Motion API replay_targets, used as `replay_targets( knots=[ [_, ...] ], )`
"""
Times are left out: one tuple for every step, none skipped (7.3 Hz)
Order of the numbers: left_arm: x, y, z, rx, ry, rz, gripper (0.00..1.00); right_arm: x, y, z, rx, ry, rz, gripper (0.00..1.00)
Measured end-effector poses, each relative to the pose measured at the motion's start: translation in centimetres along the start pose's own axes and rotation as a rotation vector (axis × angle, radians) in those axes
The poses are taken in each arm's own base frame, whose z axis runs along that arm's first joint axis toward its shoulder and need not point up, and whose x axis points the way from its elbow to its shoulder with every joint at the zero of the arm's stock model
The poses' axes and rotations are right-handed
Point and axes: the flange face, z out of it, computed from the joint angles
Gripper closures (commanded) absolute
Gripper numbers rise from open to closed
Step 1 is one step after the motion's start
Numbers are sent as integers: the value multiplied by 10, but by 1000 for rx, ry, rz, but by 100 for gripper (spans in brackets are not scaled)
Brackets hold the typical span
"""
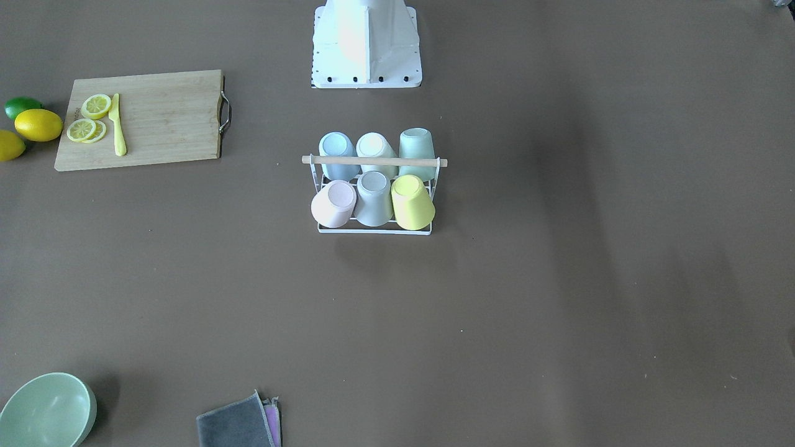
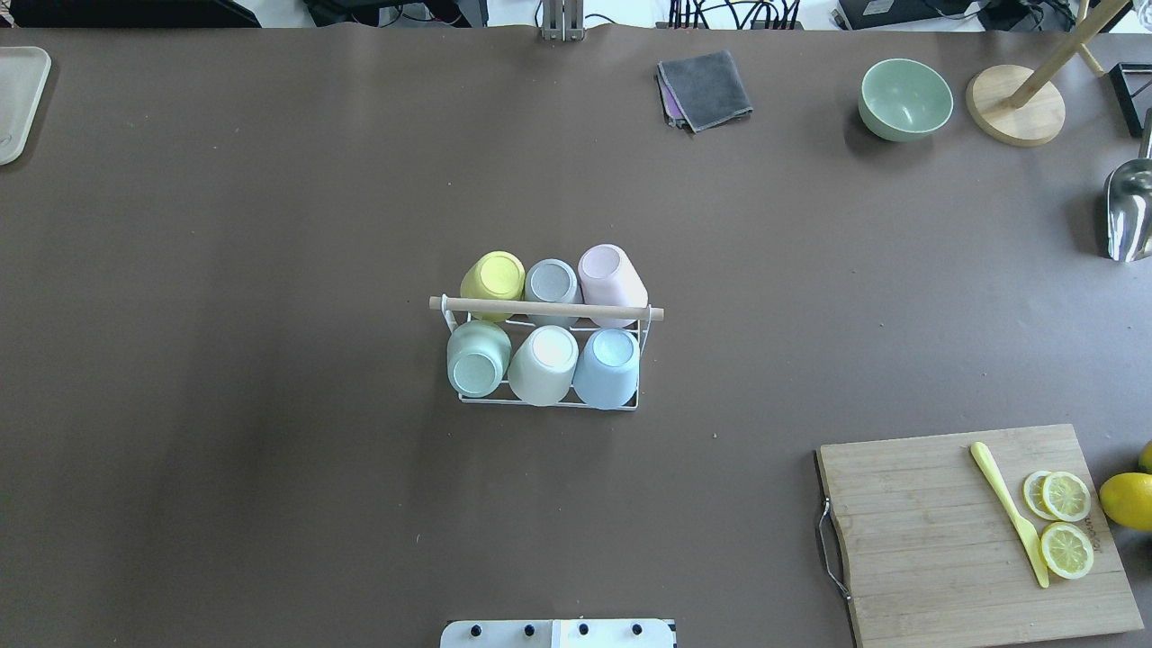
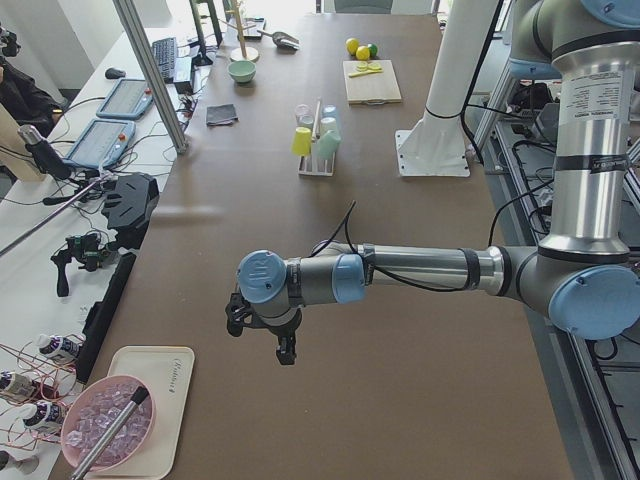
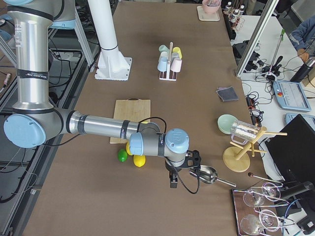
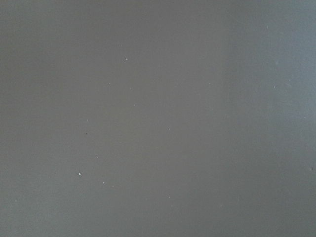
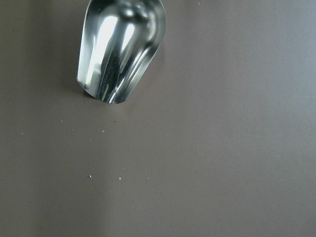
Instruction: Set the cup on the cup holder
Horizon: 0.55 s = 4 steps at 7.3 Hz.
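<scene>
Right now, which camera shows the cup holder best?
Overhead exterior: the cup holder sits mid-frame, with all six upturned cups clear. Front-facing shows it about as well, mirrored. Both side views show it small and far; the wrist cameras miss it.

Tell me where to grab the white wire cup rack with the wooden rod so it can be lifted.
Grip the light wooden rod handle of the white wire cup holder at its middle, coming straight down from above. It lies level across the top, higher than the six upturned cups on either side.
</scene>
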Motion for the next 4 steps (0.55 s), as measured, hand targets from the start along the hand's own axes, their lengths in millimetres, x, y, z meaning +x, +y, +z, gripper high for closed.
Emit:
replay_targets(
  knots=[
    [1, -1, -1, 2, 0, 2, 2, 0, 0, 0, 0, 1, -3, 0],
    [0, -1, -1, 2, -1, 2, 2, 1, 1, 0, -1, 2, -4, 0],
    [0, -1, -1, 2, -1, 2, 2, 1, 2, 1, -2, 6, -4, 0],
    [1, -1, -1, 2, -1, 2, 2, 4, 3, 3, -5, 16, -4, 0]
  ],
)
